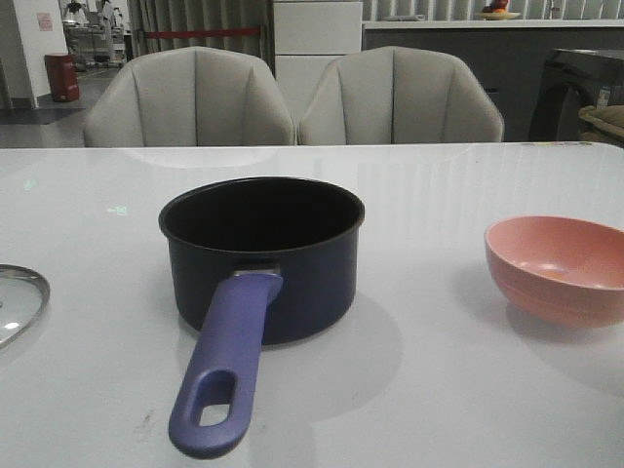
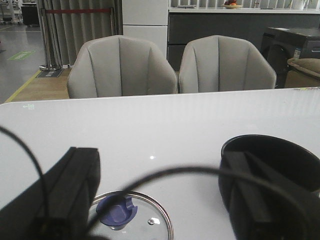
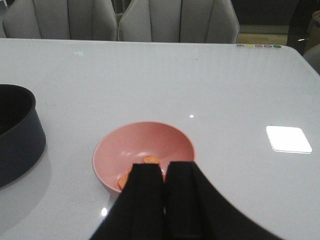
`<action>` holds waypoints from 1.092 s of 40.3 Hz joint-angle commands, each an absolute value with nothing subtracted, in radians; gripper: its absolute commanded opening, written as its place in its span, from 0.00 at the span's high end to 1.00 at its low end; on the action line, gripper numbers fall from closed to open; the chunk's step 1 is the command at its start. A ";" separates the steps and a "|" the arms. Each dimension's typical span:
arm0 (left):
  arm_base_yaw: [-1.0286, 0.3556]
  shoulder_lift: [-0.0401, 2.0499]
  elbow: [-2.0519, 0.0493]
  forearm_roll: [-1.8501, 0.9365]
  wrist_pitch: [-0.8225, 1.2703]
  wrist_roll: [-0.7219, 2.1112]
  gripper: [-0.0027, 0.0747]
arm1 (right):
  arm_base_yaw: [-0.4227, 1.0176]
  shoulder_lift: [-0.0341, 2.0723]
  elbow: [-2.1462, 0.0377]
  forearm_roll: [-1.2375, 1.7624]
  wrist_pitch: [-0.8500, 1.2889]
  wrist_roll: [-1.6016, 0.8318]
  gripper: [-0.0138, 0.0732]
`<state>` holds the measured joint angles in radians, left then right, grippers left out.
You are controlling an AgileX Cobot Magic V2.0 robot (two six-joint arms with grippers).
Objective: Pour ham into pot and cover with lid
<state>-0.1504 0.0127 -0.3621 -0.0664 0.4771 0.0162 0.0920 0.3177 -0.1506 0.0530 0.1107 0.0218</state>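
The dark navy pot [image 1: 263, 253] stands mid-table, its purple-blue handle [image 1: 226, 370] pointing toward me. The glass lid [image 2: 131, 216] with its purple-blue knob [image 2: 116, 210] lies flat on the table left of the pot [image 2: 280, 160]; only its edge [image 1: 18, 300] shows in the front view. Ham slices [image 3: 151, 160] lie in the salmon-pink bowl [image 3: 145, 145], which sits right of the pot [image 3: 15, 135]. My left gripper [image 2: 160, 200] hangs open above the lid, touching nothing. My right gripper [image 3: 164, 172] is shut and empty, short of the bowl and hiding its near rim. Neither gripper appears in the front view.
Two grey chairs [image 1: 292, 97] stand behind the table's far edge. The pink bowl [image 1: 561, 268] sits close to the right border of the front view. A bright square reflection [image 3: 288, 138] lies on the tabletop right of the bowl.
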 commanded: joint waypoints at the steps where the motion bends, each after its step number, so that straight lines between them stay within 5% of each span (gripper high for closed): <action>1: -0.155 0.026 -0.388 -0.070 0.392 0.014 0.28 | 0.090 0.333 -0.191 0.060 0.035 0.024 0.64; 13: -0.155 0.026 -0.388 -0.070 0.392 0.014 0.28 | 0.090 0.333 -0.191 0.059 0.035 0.023 0.22; 32: -0.155 0.026 -0.388 -0.070 0.392 0.014 0.28 | 0.090 0.348 -0.203 0.152 0.000 0.034 0.23; 44: -0.155 0.026 -0.388 -0.070 0.392 0.014 0.28 | 0.089 0.582 -0.409 0.170 0.186 0.034 0.23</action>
<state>-0.1504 0.0127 -0.3621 -0.0664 0.4755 0.0162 0.0920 0.5080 -0.3162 0.1675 0.2050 0.0321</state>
